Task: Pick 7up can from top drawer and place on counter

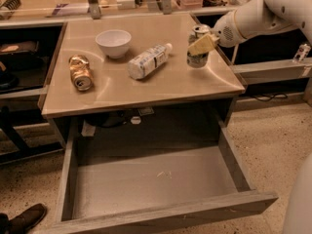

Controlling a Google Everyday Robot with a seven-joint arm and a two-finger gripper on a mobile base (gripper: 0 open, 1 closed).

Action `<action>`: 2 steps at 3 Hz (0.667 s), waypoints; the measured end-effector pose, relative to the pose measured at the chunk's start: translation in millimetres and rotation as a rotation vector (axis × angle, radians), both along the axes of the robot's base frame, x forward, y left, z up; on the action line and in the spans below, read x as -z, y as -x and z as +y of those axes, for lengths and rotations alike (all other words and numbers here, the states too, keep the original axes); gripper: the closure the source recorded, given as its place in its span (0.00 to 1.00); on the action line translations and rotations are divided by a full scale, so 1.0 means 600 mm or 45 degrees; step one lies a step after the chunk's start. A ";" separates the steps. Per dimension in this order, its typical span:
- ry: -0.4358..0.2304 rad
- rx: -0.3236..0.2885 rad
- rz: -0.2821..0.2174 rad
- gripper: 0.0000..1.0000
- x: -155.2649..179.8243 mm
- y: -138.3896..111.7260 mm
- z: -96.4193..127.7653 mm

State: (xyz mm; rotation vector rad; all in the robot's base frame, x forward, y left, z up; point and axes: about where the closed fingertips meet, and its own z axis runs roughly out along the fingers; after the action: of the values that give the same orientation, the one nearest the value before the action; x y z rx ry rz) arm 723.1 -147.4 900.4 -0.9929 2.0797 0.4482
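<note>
The 7up can stands upright on the counter near its right edge. My gripper reaches in from the right on a white arm and is shut on the can, with one tan finger lying across the can's front. The other finger is hidden behind the can. The top drawer is pulled wide open below the counter, and its grey bottom is bare.
On the counter are a white bowl, a clear plastic bottle with a white label lying on its side, and a gold-brown dented can lying at the left. Dark side shelves flank the counter. A shoe shows at the bottom left.
</note>
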 end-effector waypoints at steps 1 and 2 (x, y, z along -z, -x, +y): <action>-0.037 0.000 0.033 1.00 0.031 -0.018 -0.005; -0.068 -0.002 0.067 1.00 0.064 -0.027 -0.006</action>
State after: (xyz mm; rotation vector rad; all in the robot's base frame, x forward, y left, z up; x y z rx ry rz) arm 739.6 -150.9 861.8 -0.9611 2.1023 0.5333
